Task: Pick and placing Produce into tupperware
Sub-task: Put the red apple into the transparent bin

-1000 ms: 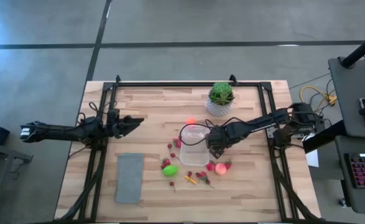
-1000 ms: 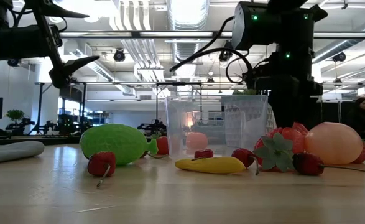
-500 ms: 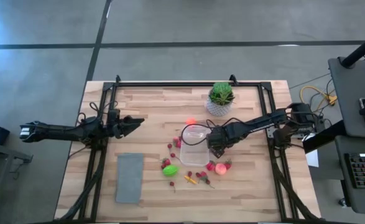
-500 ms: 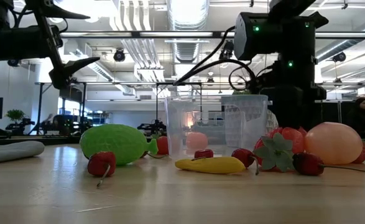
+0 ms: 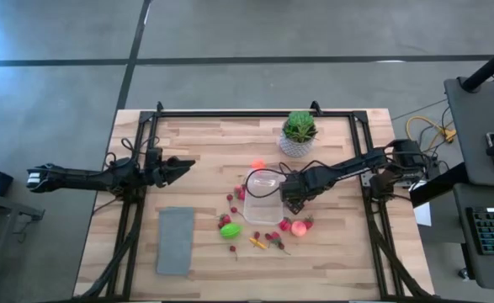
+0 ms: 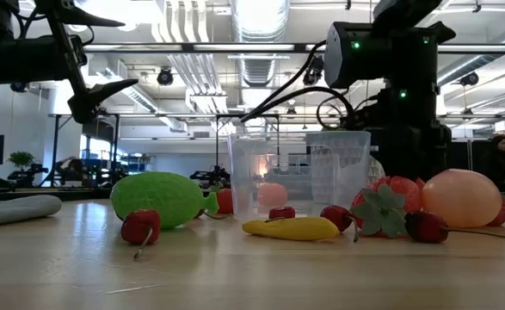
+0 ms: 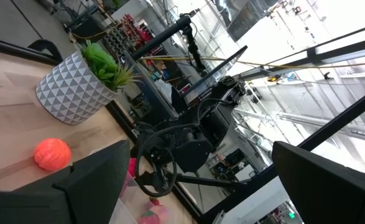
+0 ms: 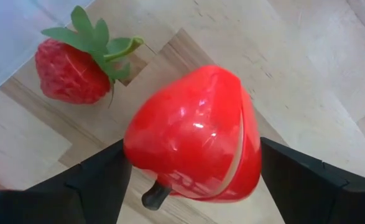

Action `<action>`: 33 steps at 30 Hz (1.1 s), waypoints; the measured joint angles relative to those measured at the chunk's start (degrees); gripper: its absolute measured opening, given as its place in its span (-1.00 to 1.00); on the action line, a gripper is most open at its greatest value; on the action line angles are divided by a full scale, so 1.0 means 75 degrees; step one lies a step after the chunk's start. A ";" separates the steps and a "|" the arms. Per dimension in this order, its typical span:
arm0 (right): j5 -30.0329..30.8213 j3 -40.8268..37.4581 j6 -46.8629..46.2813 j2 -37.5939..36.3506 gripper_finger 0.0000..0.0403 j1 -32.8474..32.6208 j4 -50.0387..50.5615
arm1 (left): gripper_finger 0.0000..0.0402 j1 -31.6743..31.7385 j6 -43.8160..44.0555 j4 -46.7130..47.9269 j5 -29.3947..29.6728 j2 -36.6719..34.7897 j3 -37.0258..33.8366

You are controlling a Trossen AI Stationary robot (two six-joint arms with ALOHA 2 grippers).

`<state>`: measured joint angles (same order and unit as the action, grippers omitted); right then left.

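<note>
Left arm: stretched level, well left of tupperware (image 5: 261,196), left gripper (image 5: 188,162) spread wide, empty. 
Right arm: reaches in to tupperware's right rim; right gripper (image 5: 290,202) parted, glossy red fruit (image 8: 194,134) between fingers, contact unclear. 
Produce: roughly dozen around tupperware, one strawberry (image 8: 67,70) nearby.

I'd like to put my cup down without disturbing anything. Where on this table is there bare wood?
Bare wood runs along the wooden table's far edge left of the white potted plant, and between the flat grey rectangle and the left gripper. It is crowded around the clear plastic tub, where small toy fruits and the right gripper cluster.
</note>
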<state>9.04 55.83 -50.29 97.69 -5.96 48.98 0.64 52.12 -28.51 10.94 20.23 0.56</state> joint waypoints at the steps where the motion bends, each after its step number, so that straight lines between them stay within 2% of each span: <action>1: 0.0003 0.0000 -0.0002 0.0000 0.62 0.0000 -0.0006 | 0.88 -0.0002 0.0002 0.0000 0.0000 0.0000 0.0000; 13: 0.0003 0.0000 -0.0004 0.0000 0.60 0.0000 -0.0062 | 0.88 -0.0003 0.0011 -0.0009 0.0000 0.0000 0.0000; 22: 0.0015 -0.0001 -0.0028 -0.0020 0.35 0.0000 -0.0080 | 0.88 -0.0002 0.0018 -0.0012 0.0000 0.0000 0.0000; 29: 0.0003 -0.0003 -0.0066 -0.0231 0.44 0.0000 -0.0089 | 0.88 -0.0002 0.0025 -0.0015 0.0000 0.0000 0.0000; 33: 0.0002 0.0087 -0.0092 -0.0548 0.40 0.0000 0.0080 | 0.88 0.0000 0.0025 -0.0012 0.0000 0.0000 0.0000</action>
<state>9.05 56.49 -50.98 93.58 -5.96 49.58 0.64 52.31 -28.60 10.94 20.23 0.56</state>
